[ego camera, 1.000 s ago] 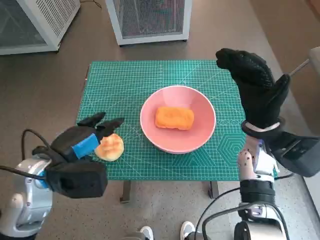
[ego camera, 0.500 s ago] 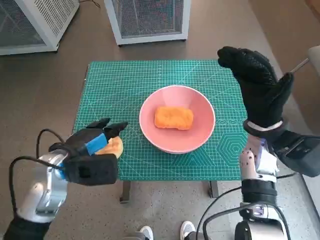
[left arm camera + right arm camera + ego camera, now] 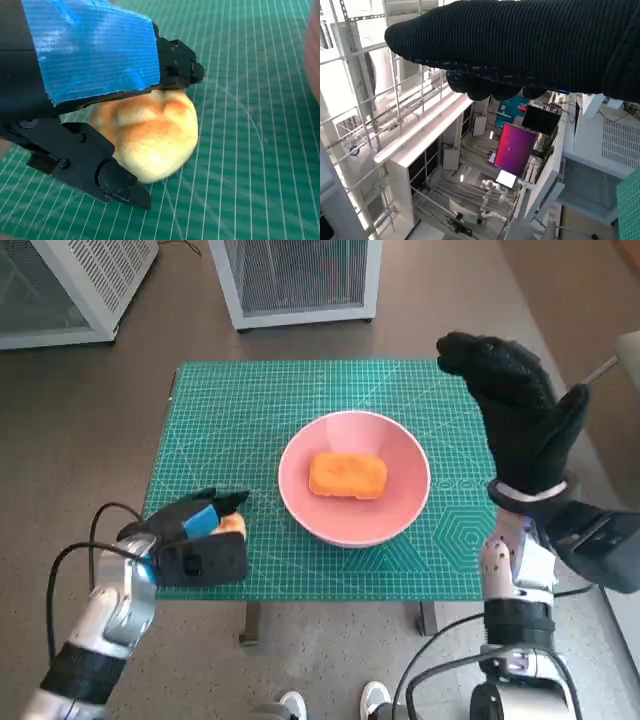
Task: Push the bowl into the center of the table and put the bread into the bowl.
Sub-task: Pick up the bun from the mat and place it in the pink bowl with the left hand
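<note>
The left hand (image 3: pixel 200 545) closes around the round bread (image 3: pixel 150 132) near the mat's (image 3: pixel 250 410) front left corner. The pink bowl (image 3: pixel 400 510), holding an orange loaf (image 3: pixel 347 475), sits at the centre. The right hand (image 3: pixel 520 415) is raised, fingers apart, holding nothing.

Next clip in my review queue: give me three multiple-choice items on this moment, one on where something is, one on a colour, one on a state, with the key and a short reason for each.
1. Where does the round bread roll lie?
A. in the pink bowl
B. on the green cutting mat beside the bowl
C. on the floor

2. What colour is the tape on the left hand?
A. red
B. yellow
C. blue

3. What is the right hand doing?
A. raised over the table's edge, holding nothing
B. gripping the bowl's rim
C. pressing on the orange bread

Key: 1 B, the roll sits on the green cutting mat under the left hand's fingers, apart from the pink bowl. 2 C, blue tape covers its back. 3 A, the glove is up with fingers spread, apart from the bowl and from the orange bread in it.
</note>
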You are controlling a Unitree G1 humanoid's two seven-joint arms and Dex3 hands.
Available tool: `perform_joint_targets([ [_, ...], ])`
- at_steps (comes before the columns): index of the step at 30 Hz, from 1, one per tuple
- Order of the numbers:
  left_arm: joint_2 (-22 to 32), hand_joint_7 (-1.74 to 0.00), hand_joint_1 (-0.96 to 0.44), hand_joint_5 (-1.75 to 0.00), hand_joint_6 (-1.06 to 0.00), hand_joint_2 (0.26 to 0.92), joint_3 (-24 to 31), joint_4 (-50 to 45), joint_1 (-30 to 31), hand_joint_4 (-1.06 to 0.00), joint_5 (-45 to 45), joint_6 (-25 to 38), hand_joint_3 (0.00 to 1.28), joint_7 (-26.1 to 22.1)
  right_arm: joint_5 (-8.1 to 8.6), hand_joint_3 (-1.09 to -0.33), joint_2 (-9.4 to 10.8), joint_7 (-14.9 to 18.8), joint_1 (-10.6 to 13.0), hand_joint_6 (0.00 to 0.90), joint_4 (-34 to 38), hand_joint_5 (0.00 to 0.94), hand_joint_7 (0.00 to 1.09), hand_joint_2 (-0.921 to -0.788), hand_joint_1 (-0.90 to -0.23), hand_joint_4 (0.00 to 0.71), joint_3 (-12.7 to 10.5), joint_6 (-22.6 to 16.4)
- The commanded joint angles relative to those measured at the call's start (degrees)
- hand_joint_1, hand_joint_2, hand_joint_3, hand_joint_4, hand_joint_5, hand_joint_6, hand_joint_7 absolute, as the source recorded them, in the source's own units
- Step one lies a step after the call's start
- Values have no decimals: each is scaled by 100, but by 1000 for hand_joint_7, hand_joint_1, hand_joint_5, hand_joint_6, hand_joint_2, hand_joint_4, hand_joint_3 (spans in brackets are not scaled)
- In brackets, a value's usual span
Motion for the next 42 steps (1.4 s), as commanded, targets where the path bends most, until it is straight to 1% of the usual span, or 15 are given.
perform_joint_targets([
  [1,-28,-117,76,-81,-627,872,-83,162,-11,-577,132,-73,51,297,76,-484,0,91,122,68,2,12,514,-921,-541,321,2,88],
  [3,-11,-160,78,-117,-696,887,-98,207,-9,-668,150,-146,49,413,76,-483,-1,100,123,68,-1,12,514,-921,-542,322,-4,93],
  [4,0,-575,50,-521,-632,899,-103,224,-8,-634,152,-179,90,457,75,-483,-1,104,123,68,-2,12,514,-921,-542,322,-6,94],
  [5,18,-729,41,-672,-603,904,-94,216,8,-615,139,-230,111,496,79,-483,-2,109,126,68,-7,12,514,-921,-543,323,-8,98],
  [6,32,-932,27,-882,-570,910,-87,216,18,-608,128,-268,127,526,81,-482,-2,113,126,68,-8,11,514,-921,-543,323,-9,100],
  [8,72,-1098,15,-1058,-547,915,-63,190,34,-612,90,-355,135,556,83,-482,-8,116,127,68,-12,11,514,-921,-545,323,-10,109],
  [10,117,-1175,7,-1155,-551,918,-29,135,37,-637,48,-420,122,545,85,-481,-15,112,132,69,-20,11,514,-921,-547,324,-10,116],
  [15,247,-1172,3,-1227,-571,920,207,-332,29,-663,-168,-412,105,345,97,-481,-24,120,133,69,-14,10,514,-921,-548,324,-16,129],
  [20,337,-1170,3,-1217,-582,920,614,-1064,41,-680,-467,-337,93,171,90,-480,-29,116,122,69,-10,9,514,-921,-548,325,-17,138],
  [25,310,-1174,3,-1176,-601,920,1052,-1574,-37,-699,-798,-536,74,320,80,-483,-24,120,99,68,7,9,514,-921,-544,326,-11,140],
  [28,274,-1152,3,-1159,-628,920,1182,-1676,-193,-710,-866,-682,57,451,84,-484,-25,134,84,67,21,9,515,-921,-540,327,-9,146],
  [36,115,-1110,2,-1166,-652,920,1114,-1995,-865,-721,-806,-706,44,495,145,-485,-9,199,56,66,38,8,517,-921,-538,328,-16,217],
  [42,-156,-1080,2,-1187,-667,919,810,-2043,-1488,-716,-823,-623,41,262,189,-472,-11,234,54,67,53,7,518,-921,-538,329,-25,227],
])
